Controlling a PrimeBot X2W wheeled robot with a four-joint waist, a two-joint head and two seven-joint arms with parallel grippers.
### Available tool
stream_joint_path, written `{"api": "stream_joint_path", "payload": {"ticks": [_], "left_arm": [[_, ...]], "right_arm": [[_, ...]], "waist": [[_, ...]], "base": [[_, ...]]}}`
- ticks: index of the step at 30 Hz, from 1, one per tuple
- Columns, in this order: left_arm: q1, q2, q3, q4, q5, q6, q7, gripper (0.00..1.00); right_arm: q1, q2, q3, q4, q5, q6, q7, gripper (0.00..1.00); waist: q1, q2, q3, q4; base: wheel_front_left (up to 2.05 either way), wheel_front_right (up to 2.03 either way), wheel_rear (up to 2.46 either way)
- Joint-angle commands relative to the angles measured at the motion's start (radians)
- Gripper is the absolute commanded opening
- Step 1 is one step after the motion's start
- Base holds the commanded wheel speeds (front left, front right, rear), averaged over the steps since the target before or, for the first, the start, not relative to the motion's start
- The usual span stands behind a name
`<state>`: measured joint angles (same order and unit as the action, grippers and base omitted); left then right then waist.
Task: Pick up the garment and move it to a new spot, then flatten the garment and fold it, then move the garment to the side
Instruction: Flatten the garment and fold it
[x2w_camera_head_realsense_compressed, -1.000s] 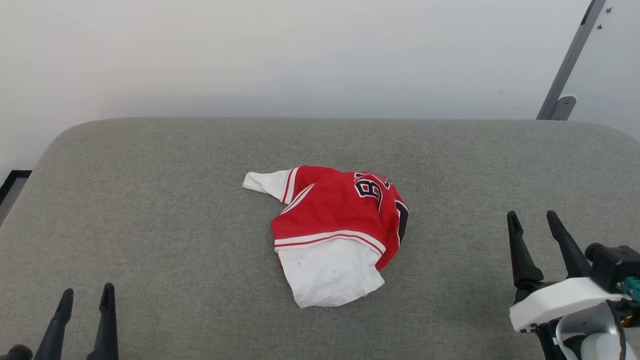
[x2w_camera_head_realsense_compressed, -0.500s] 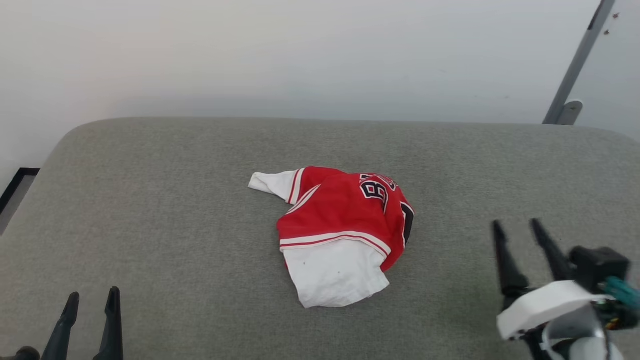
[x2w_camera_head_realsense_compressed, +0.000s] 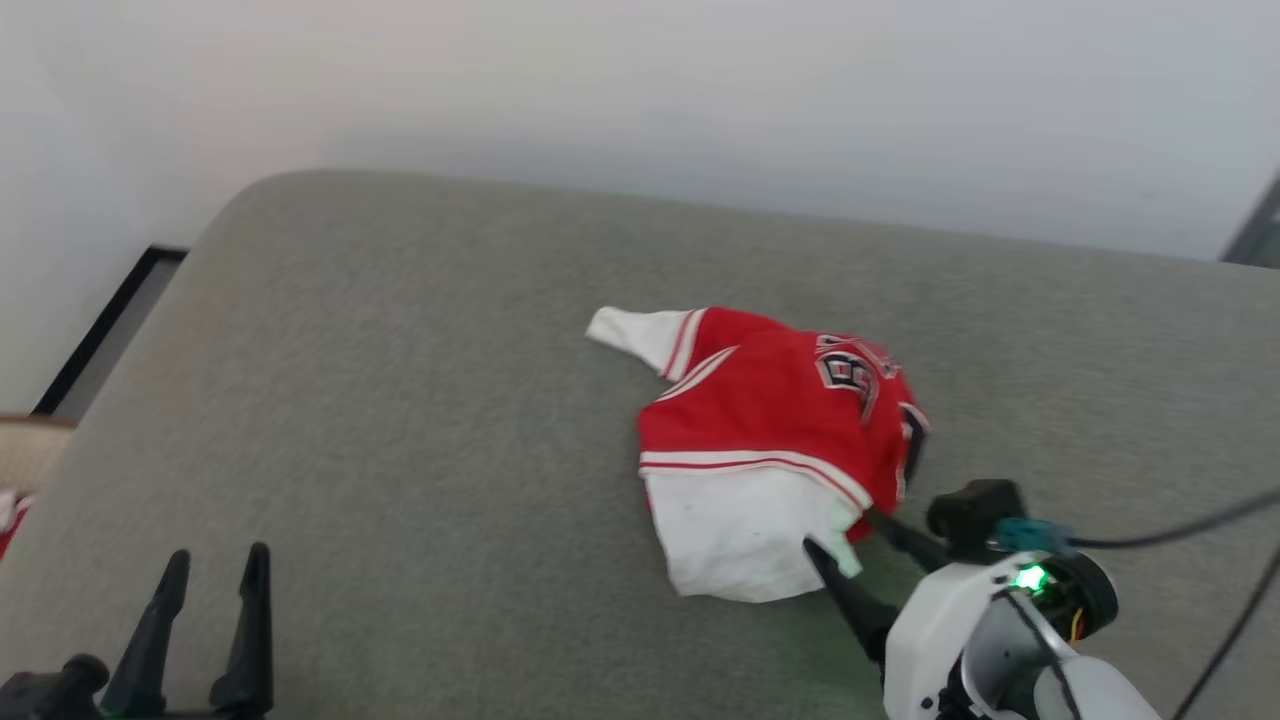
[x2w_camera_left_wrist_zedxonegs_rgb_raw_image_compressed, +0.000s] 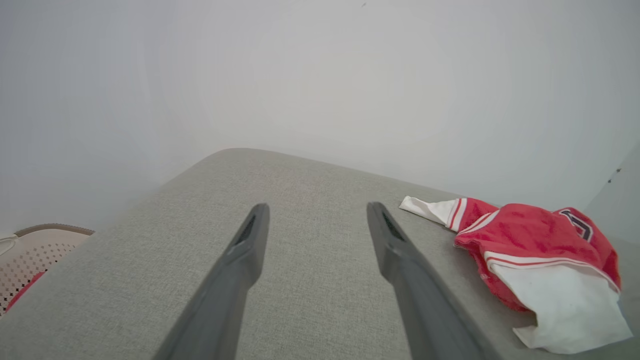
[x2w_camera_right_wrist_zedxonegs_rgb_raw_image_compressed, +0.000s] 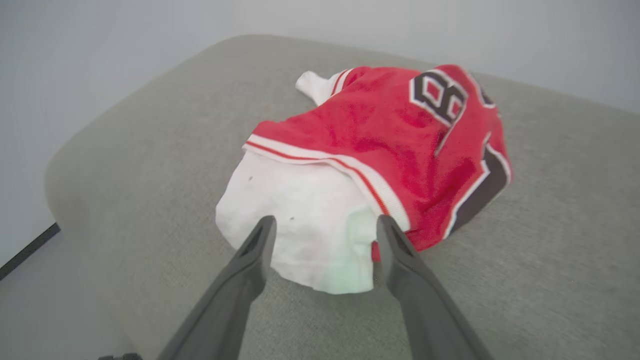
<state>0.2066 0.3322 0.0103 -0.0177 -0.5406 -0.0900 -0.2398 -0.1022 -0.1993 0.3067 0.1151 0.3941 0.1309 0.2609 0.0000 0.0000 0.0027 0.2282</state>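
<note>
Right wrist view puts the wide-open, empty right gripper (x2w_camera_right_wrist_zedxonegs_rgb_raw_image_compressed: 325, 221) at the white edge of the shirt (x2w_camera_right_wrist_zedxonegs_rgb_raw_image_compressed: 390, 130); the pick-up seemingly begins, needing a pinch next.

Soft, even light falls from above on the grey woven-fabric padded bench (x2w_camera_head_realsense_compressed: 400, 400), bright and without glare. The plain pale wall (x2w_camera_head_realsense_compressed: 640, 80) beyond its far edge washes out almost to white. The crumpled red jersey-style T-shirt with white sleeves (x2w_camera_head_realsense_compressed: 770, 420) throws only a thin, faint shadow along its near edge. A small green lamp (x2w_camera_head_realsense_compressed: 1028, 578) tints the white cloth greenish in the right wrist view. The head and right wrist views are smeared, and the black number looks soft. The left wrist view is sharper. There wide-angle bending curves the bench's edges, and the two long dark fingers (x2w_camera_left_wrist_zedxonegs_rgb_raw_image_compressed: 250, 260) of the left gripper (x2w_camera_left_wrist_zedxonegs_rgb_raw_image_compressed: 317, 206) blur toward the bottom.
</note>
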Motion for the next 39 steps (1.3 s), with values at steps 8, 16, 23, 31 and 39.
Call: {"api": "stream_joint_path", "payload": {"ticks": [8, 16, 23, 31, 39], "left_arm": [[-0.083, -0.016, -0.055, 0.039, -0.007, -0.019, -0.006, 1.00], [-0.143, -0.036, -0.089, 0.094, -0.019, -0.030, -0.016, 1.00], [-0.151, -0.035, -0.071, 0.123, -0.027, -0.032, -0.024, 1.00], [-0.122, -0.012, -0.025, 0.110, -0.028, -0.033, -0.026, 1.00], [-0.131, -0.004, -0.016, 0.095, -0.020, -0.035, -0.026, 1.00]], "right_arm": [[-0.103, -0.075, 0.106, 0.076, -0.006, 0.000, 0.216, 1.00], [-0.211, -0.095, 0.191, 0.211, -0.081, 0.000, 0.271, 0.98], [-0.255, -0.091, 0.212, 0.218, -0.045, 0.000, 0.277, 0.00], [-0.223, -0.163, 0.139, -0.008, 0.012, -0.001, 0.381, 0.00], [-0.133, -0.254, -0.099, -0.185, -0.014, 0.000, 0.487, 0.00]], "waist": [[0.0000, 0.0000, 0.093, 0.128], [0.0000, 0.0000, 0.146, 0.183], [0.0000, 0.0000, 0.152, 0.159], [0.0000, 0.0000, 0.136, 0.061], [0.0000, 0.0000, 0.144, -0.024]], "base": [[0.00, 0.00, 0.00], [0.00, 0.00, 0.00], [0.00, 0.00, 0.00], [0.00, 0.00, 0.00], [0.00, 0.00, 0.00]]}}
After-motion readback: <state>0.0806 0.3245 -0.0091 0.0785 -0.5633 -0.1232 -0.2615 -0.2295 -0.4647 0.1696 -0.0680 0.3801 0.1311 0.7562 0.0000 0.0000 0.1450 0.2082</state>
